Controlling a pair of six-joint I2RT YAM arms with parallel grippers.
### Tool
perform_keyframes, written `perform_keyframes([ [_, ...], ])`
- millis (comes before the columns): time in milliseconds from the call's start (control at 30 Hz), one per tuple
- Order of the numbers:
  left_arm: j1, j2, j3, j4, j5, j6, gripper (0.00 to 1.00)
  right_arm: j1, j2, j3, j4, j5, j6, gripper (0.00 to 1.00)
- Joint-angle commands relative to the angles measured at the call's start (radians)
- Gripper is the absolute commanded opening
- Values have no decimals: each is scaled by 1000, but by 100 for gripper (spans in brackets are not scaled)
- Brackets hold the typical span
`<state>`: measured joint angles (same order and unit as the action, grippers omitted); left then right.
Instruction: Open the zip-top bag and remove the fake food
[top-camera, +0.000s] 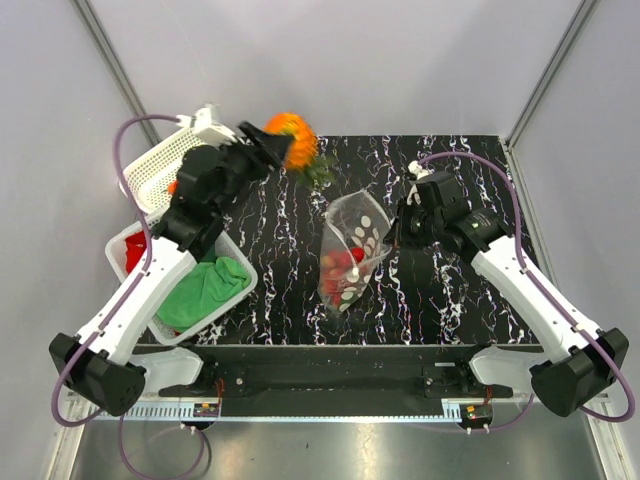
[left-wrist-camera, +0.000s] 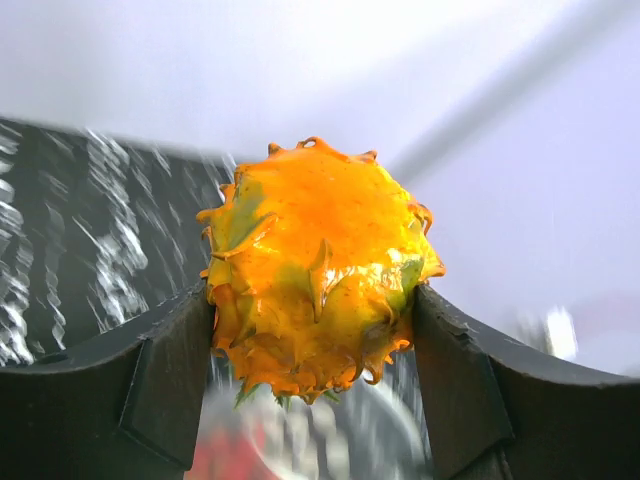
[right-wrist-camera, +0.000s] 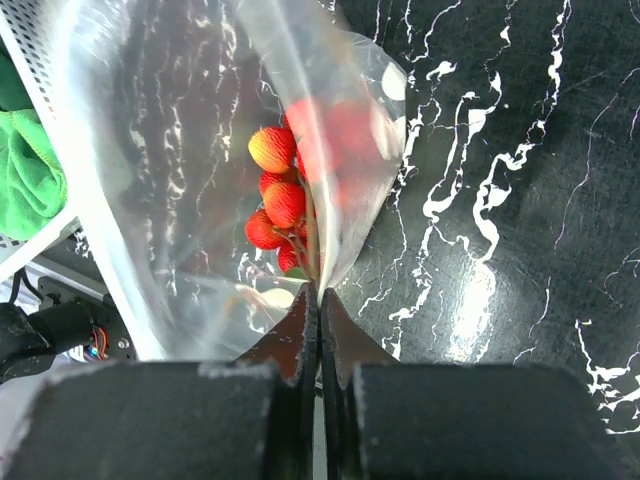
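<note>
L claw (left-wrist-camera: 315, 345): closed onto orange piece (left-wrist-camera: 315, 290), raised near the far edge of desk (top-camera: 450, 300), well apart from bag (top-camera: 352, 250).
R claw (right-wrist-camera: 318, 300): pinched fully shut on bag rim; bag lies mid-desk, mouth open.
Inside: red pieces (right-wrist-camera: 285, 200), not out yet.
Risk 1: orange piece is round and spiky w/ small contact spots, so a fast swing could pop it out and off desk.
Risk 2: thin film may slip from R pinch, so bag sags and mouth closes.

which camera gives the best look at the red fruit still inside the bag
The right wrist view: the red fruit shows close up inside the zip-top bag that the right end effector pinches. The top external view shows only a small red patch in the bag. The left wrist view is filled by the orange spiky piece.
</note>
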<state>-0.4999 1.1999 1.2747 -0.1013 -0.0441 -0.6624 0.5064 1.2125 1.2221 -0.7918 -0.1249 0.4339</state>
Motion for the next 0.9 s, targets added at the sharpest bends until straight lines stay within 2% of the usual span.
perform_keyframes([
  [0,142,7,-83,382,-197,-301,0,-5,2,63,-3,-16,-17,0],
  [67,213,41,-118,457,-259,-398,0,-5,2,71,-10,-18,-26,0],
  [233,397,159,-172,601,-270,-591,0,-5,-4,89,-20,-10,-49,0],
  [367,529,325,-209,738,-260,-748,0,-5,-8,99,-21,-5,-63,0],
  [533,652,521,-158,743,-261,-865,0,-5,-14,96,-17,-25,-60,0],
  [733,712,677,-91,684,-264,-904,0,-5,-27,83,9,-28,-49,0],
  [800,722,699,-68,652,-249,-893,6,-5,-24,82,23,-35,-52,0],
  [867,735,713,-28,569,-223,-872,20,-5,-16,86,28,-41,-61,0],
])
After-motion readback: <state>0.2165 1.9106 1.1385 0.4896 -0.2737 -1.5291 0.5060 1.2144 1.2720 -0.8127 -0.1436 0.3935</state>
